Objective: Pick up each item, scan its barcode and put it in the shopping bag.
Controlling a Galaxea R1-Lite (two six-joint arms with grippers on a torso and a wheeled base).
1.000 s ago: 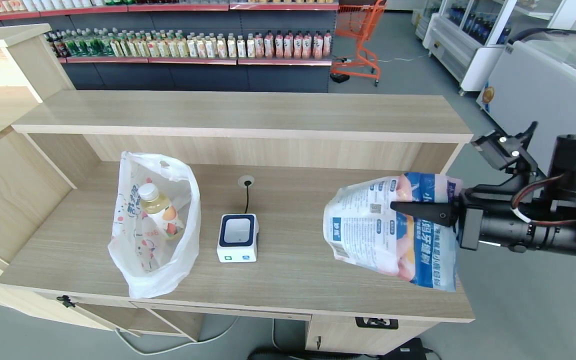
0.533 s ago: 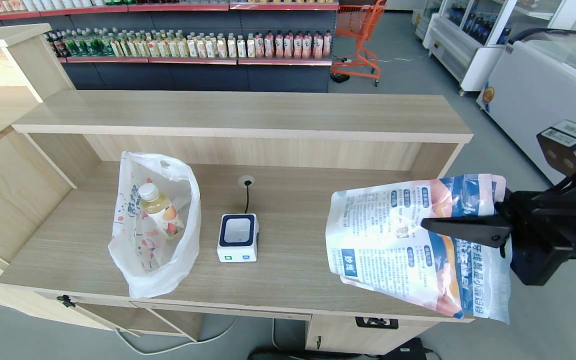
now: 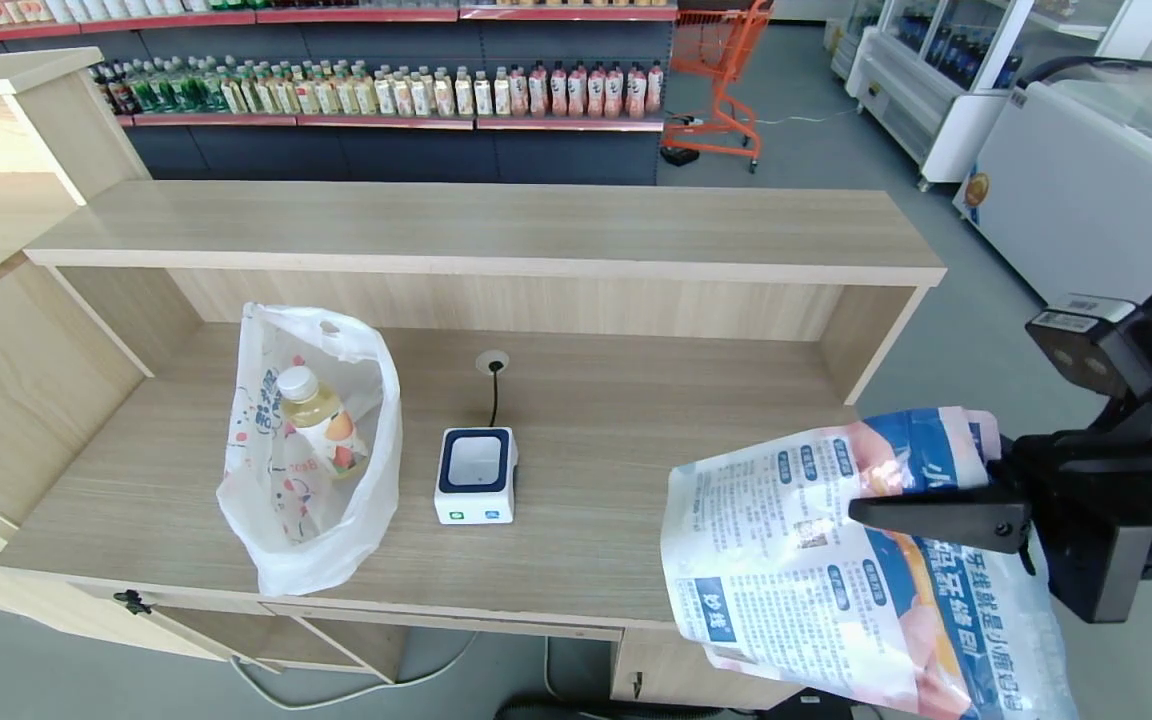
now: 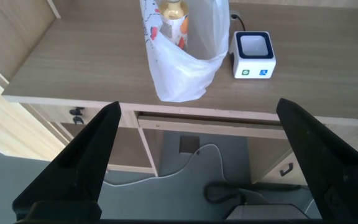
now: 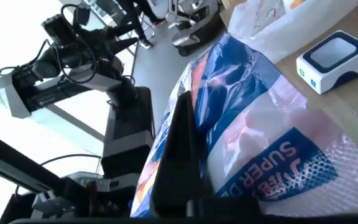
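Note:
My right gripper is shut on a blue, white and pink printed packet, held in the air off the counter's front right corner; the same packet shows close up in the right wrist view beside one dark finger. The white scanner sits mid-counter. To its left stands the white shopping bag with a yellow drink bottle inside. My left gripper hangs open in front of the counter's front edge, nothing between its fingers.
The wooden counter has a raised back shelf and side walls. A cable runs from the scanner to a hole in the counter. Shelves of bottles, an orange cart and freezers stand behind.
My right gripper has carried the packet toward the front right, from over the counter's right part to off its front corner. The bag, bottle and scanner have stayed put.

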